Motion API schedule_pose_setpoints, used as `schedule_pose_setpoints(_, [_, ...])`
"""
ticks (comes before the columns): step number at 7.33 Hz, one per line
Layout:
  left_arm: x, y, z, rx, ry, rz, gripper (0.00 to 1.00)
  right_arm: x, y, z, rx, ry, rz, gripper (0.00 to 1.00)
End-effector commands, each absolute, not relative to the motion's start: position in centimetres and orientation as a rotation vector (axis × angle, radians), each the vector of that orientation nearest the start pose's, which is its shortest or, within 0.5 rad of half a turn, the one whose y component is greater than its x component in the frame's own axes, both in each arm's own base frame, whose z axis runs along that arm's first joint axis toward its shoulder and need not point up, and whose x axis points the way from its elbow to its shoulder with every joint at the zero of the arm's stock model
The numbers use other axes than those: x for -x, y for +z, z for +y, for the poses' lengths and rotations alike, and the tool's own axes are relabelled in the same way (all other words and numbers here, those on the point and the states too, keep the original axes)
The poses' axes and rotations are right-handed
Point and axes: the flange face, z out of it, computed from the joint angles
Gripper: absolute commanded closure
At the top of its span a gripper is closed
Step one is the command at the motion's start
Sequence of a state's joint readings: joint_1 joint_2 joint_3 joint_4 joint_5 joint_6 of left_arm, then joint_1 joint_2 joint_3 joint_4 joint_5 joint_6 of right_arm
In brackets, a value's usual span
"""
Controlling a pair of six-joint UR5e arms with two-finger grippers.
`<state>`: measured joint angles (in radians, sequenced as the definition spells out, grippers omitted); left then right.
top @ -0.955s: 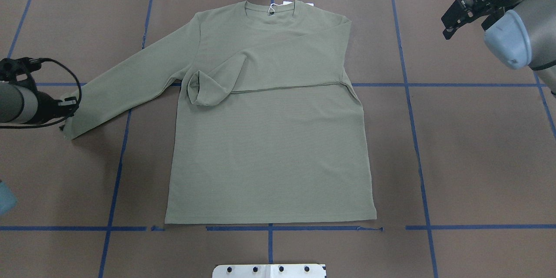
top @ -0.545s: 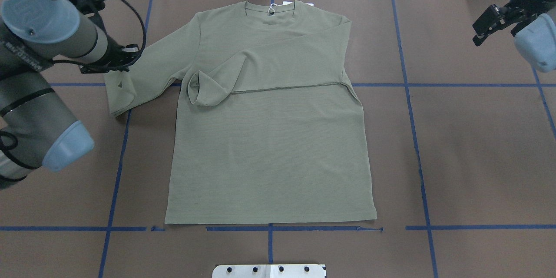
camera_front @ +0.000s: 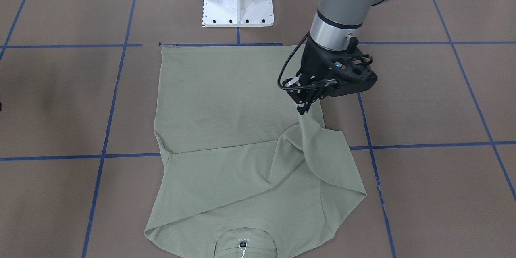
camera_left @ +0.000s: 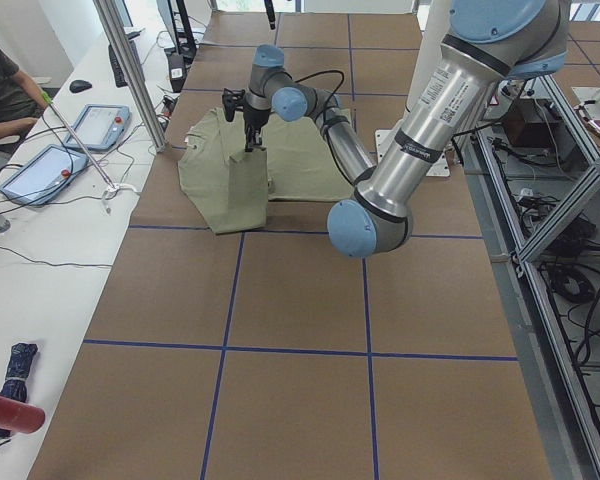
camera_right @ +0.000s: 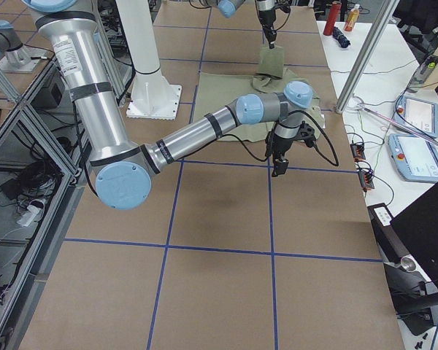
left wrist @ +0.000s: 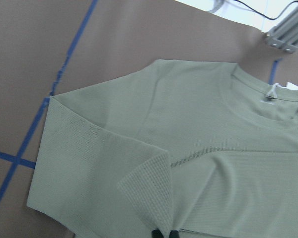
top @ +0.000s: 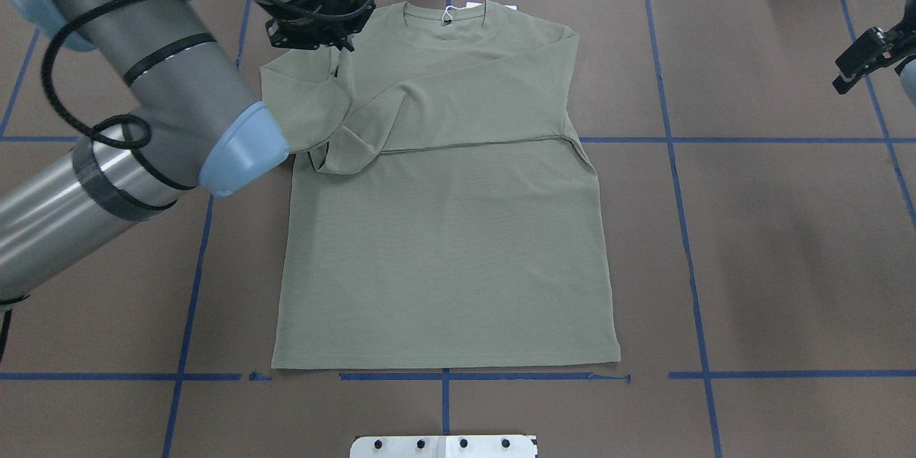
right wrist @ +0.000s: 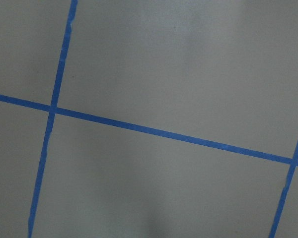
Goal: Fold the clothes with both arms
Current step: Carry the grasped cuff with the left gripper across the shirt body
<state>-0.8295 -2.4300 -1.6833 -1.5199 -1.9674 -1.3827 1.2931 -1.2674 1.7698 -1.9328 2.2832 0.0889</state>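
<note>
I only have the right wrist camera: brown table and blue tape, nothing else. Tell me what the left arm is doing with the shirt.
Observer: The left gripper is shut on the cuff end of one sleeve, holding it raised above the shirt.
Operator: Report the other sleeve.
Observer: The other sleeve lies folded across the chest, its cuff near the opposite side.
Operator: Give me my right gripper's position.
Observer: The right gripper hangs over bare table, well clear of the shirt and holding nothing. It is open.
</note>
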Motion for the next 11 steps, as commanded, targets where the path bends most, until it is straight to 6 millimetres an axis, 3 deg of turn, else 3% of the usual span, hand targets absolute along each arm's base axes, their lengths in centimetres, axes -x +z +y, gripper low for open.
schedule_pose_setpoints(1, [-46.7, 5.1, -57.5, -0.039, -0.455, 1.046, 1.0, 9.0, 44.5, -57.6, 0.006, -0.224, -0.73, 0.0])
schedule_pose_setpoints(3, [-56.1, 2.5, -57.5, -0.022, -0.503, 1.063, 1.0, 9.0, 45.0, -57.4, 0.014, -0.219, -0.729, 0.0])
schedule_pose_setpoints(4, [-59.3, 2.4, -56.9, -0.001, -0.52, 1.085, 1.0, 9.0, 45.1, -57.4, 0.019, -0.216, -0.728, 0.0])
schedule_pose_setpoints(6, [-61.1, 2.1, -55.5, 0.016, -0.536, 1.087, 1.0, 9.1, 45.3, -57.5, 0.023, -0.215, -0.728, 0.0])
schedule_pose_setpoints(8, [-65.8, -0.7, -52.7, 0.031, -0.597, 1.079, 0.95, 9.1, 45.6, -57.6, 0.029, -0.213, -0.727, 0.0])
schedule_pose_setpoints(9, [-66.8, 0.8, -52.9, 0.019, -0.574, 1.099, 0.17, 9.1, 45.7, -57.6, 0.031, -0.213, -0.726, 0.0])
schedule_pose_setpoints(10, [-67.0, 2.4, -53.2, -0.038, -0.524, 1.103, 0.0, 9.2, 45.5, -57.7, 0.026, -0.219, -0.726, 0.0])
schedule_pose_setpoints(11, [-66.4, 3.8, -53.1, -0.074, -0.482, 1.098, 0.0, 9.4, 45.1, -57.8, 0.019, -0.224, -0.727, 0.0])
